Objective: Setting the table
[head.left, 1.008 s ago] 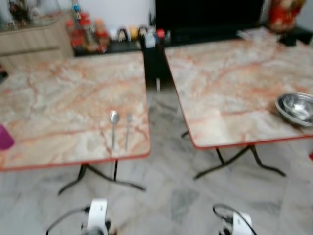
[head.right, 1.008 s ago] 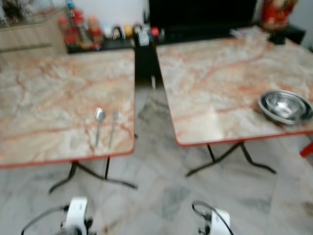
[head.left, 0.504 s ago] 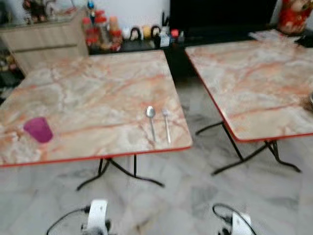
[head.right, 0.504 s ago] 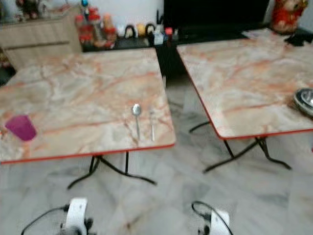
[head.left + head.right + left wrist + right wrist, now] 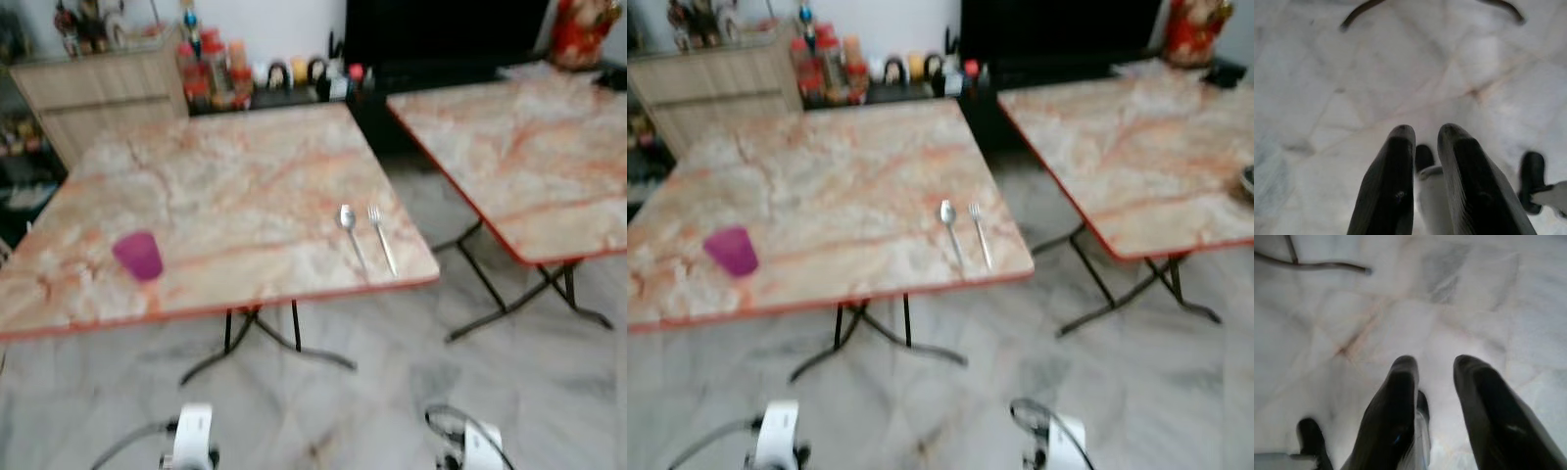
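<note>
Both arms hang idle over the floor, left gripper (image 5: 1425, 147) and right gripper (image 5: 1435, 377) released, empty. Best approach: square up to the table (image 5: 235, 186) before reaching for the cup (image 5: 137, 256), spoon (image 5: 350, 230) or fork (image 5: 381, 235).

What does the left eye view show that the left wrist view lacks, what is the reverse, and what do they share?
Left eye view: a marble-patterned square table carrying a purple plastic cup, a metal spoon and a metal fork. Left wrist view: the black left gripper hanging over the floor. Both: the pale marble floor and black curved table legs.
</note>
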You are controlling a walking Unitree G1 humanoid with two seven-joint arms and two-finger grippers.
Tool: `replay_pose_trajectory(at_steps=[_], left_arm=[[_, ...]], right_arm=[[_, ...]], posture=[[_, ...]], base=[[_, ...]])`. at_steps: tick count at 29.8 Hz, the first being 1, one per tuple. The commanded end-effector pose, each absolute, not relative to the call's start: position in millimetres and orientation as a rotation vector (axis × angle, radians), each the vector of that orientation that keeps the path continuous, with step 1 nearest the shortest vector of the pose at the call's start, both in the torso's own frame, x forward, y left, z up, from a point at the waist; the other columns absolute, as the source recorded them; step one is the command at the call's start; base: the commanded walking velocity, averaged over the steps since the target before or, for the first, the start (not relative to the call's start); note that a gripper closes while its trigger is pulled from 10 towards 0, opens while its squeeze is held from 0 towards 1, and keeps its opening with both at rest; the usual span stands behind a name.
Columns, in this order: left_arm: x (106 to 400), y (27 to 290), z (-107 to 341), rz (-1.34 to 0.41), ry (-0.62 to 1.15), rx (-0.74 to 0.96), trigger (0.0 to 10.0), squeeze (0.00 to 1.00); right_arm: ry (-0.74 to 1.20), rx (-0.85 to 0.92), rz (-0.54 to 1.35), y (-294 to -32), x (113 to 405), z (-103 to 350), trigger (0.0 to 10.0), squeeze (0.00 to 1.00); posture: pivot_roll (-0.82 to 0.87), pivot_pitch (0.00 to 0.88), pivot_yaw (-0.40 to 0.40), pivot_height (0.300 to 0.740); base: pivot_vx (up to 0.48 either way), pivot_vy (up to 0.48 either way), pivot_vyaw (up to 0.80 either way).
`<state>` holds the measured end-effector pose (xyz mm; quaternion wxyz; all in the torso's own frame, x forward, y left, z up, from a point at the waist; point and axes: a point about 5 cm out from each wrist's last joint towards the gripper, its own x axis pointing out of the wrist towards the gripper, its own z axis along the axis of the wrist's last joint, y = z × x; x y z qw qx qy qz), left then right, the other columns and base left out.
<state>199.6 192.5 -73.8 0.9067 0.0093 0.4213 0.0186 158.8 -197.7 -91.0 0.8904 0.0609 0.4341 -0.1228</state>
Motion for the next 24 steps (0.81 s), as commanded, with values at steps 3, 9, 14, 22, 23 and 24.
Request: replay_pose_trajectory(at_steps=[3,9,14,22,23,24], left_arm=[[194.4,194.0,-76.5,0.043,0.889,0.031,10.0,0.00],[194.8,191.5,-76.6,0.040,0.883,0.031,10.0,0.00],[195.0,191.1,-76.3,0.040,0.875,0.031,10.0,0.00],[196.6,190.7,-75.2,0.045,0.862,0.023,10.0,0.00],[196.9,190.6,-75.2,0.044,0.862,0.023,10.0,0.00],[197.0,190.6,-75.1,0.044,0.863,0.023,10.0,0.00]], right_arm=[[0.886,0.132,-0.239,-194.1,163.3,-89.4,10.0,0.00],[0.885,0.130,-0.236,-194.1,163.2,-89.4,10.0,0.00],[0.877,0.128,-0.231,-193.8,165.8,-88.2,10.0,0.00],[0.868,0.116,-0.218,-192.9,168.7,-87.0,10.0,0.00],[0.869,0.115,-0.217,-192.7,168.7,-87.0,10.0,0.00],[0.870,0.114,-0.215,-192.3,168.7,-87.1,10.0,0.00]], posture=[[-0.05,0.000,0.021,0.740],[-0.04,0.000,0.019,0.740],[-0.05,0.000,0.023,0.740],[-0.05,0.000,0.025,0.740],[-0.05,0.000,0.025,0.740],[-0.05,0.000,0.025,0.740]], base=[[0.000,0.000,0.00],[0.000,0.000,0.00],[0.000,0.000,0.00],[0.000,0.000,0.00],[0.000,0.000,0.00],[0.000,0.000,0.00]])
